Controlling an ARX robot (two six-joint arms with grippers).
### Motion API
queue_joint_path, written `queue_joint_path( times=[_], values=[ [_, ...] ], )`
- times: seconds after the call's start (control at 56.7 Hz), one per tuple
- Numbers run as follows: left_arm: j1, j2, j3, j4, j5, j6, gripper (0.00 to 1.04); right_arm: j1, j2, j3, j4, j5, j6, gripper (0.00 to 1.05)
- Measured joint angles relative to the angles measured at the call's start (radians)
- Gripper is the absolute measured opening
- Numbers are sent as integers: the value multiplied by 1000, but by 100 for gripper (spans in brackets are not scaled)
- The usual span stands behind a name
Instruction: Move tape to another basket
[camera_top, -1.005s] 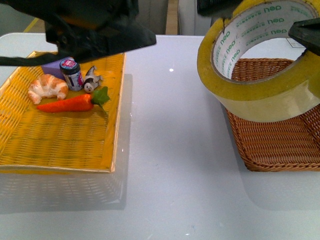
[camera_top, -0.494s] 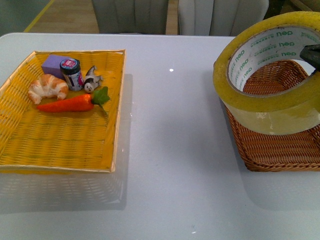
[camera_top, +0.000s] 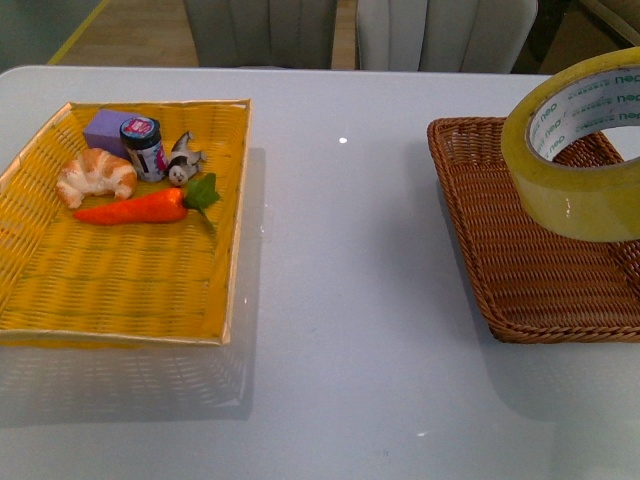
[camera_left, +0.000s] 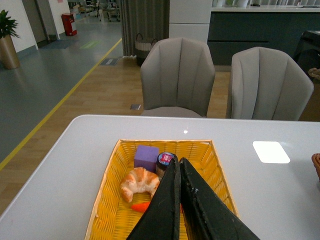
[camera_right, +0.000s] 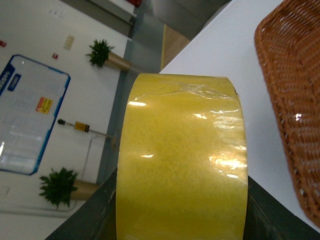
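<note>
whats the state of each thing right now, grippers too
tape: clamped in the right gripper, held up tilted, not yet set in a basket
right gripper: shut on the tape
left gripper: shut, holding nothing
brown basket: nothing resting in the part that shows
jar: upright, lid on
carrot: lying on its side
yellow tray: holds the jar, the carrot and more at its far end
</note>
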Motion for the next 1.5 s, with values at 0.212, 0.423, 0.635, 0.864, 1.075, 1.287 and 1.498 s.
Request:
queue_joint_path(
  times=[0.212, 0.423, 0.635, 0.864, 1.075, 1.287, 1.498],
  values=[
    [60, -121, -73, -51, 56, 2, 2, -81, 328, 204, 88, 9, 39, 47],
    [165, -240, -119, -124, 164, 4, 2, -85, 606, 413, 62, 71, 104, 47],
    [177, -350, -156, -189, 174, 4, 2, -72, 761, 580, 10, 101, 141, 47],
    [177, -440, -177, -245, 174, 5, 2, -68, 819, 654, -50, 124, 139, 47],
    [177, -521, -177, -325, 174, 5, 2, -74, 818, 635, -47, 120, 130, 66],
    [177, -584, -177, -389, 174, 5, 2, -108, 746, 533, -17, 100, 118, 97],
    [177, -652, -177, -457, 174, 5, 2, -179, 466, 332, 33, 52, 70, 96]
  ],
)
